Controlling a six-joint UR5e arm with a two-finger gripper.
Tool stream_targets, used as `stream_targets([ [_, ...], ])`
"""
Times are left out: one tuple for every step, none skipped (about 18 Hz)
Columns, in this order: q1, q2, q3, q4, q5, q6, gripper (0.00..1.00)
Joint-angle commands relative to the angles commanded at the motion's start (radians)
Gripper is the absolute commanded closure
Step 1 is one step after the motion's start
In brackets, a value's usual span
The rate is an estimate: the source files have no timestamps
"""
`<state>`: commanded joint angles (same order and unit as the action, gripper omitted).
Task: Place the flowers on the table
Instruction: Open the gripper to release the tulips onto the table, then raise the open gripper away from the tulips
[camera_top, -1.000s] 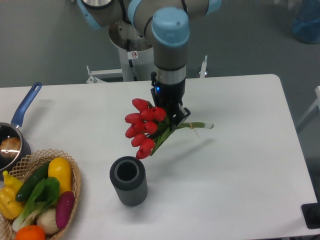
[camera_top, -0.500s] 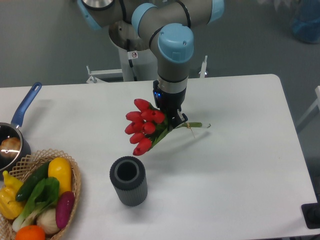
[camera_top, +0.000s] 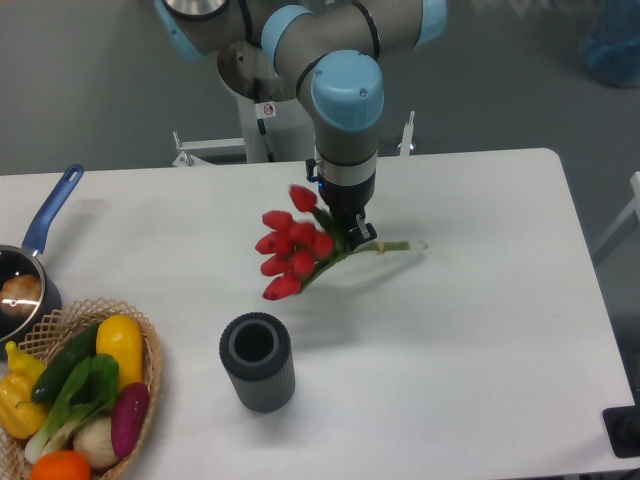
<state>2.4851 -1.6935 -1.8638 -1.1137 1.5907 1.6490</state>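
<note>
The flowers (camera_top: 291, 250), a bunch of red tulips with green leaves, lie tilted low over the white table (camera_top: 460, 330). Their heads point down-left and the thin green stems (camera_top: 395, 245) stick out to the right. My gripper (camera_top: 345, 232) comes straight down from above and is shut on the flowers where the leaves meet the stems. Its fingertips are plainly visible just right of the leaves. Whether the blooms touch the table top I cannot tell.
A dark grey ribbed vase (camera_top: 257, 362) stands upright just below-left of the flowers. A wicker basket (camera_top: 75, 400) of vegetables sits at the front left corner. A pot with a blue handle (camera_top: 45, 225) is at the left edge.
The gripper has lowered slightly and shifted a bit right with the flowers. The bunch now sits lower, flatter and farther from the vase.
</note>
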Motion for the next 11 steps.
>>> stream_targets([
  [0.0, -0.008, 0.002, 0.002, 0.003, 0.0, 0.55],
  [0.0, -0.011, 0.003, 0.002, 0.003, 0.0, 0.55],
  [0.0, -0.011, 0.005, 0.002, 0.003, 0.003, 0.54],
  [0.0, -0.011, 0.009, 0.002, 0.002, 0.003, 0.46],
  [0.0, -0.011, 0.012, 0.002, -0.003, 0.003, 0.22],
  [0.0, -0.012, 0.017, 0.003, -0.008, 0.003, 0.0],
  [-0.003, -0.011, 0.017, 0.005, -0.011, 0.003, 0.0],
  [-0.005, -0.011, 0.015, 0.0, -0.017, -0.001, 0.0],
  [-0.005, -0.005, 0.015, 0.003, -0.024, -0.021, 0.0],
  [-0.006, 0.001, 0.017, 0.006, -0.037, -0.076, 0.0],
  [-0.006, 0.003, 0.02, 0.011, -0.064, -0.136, 0.0],
])
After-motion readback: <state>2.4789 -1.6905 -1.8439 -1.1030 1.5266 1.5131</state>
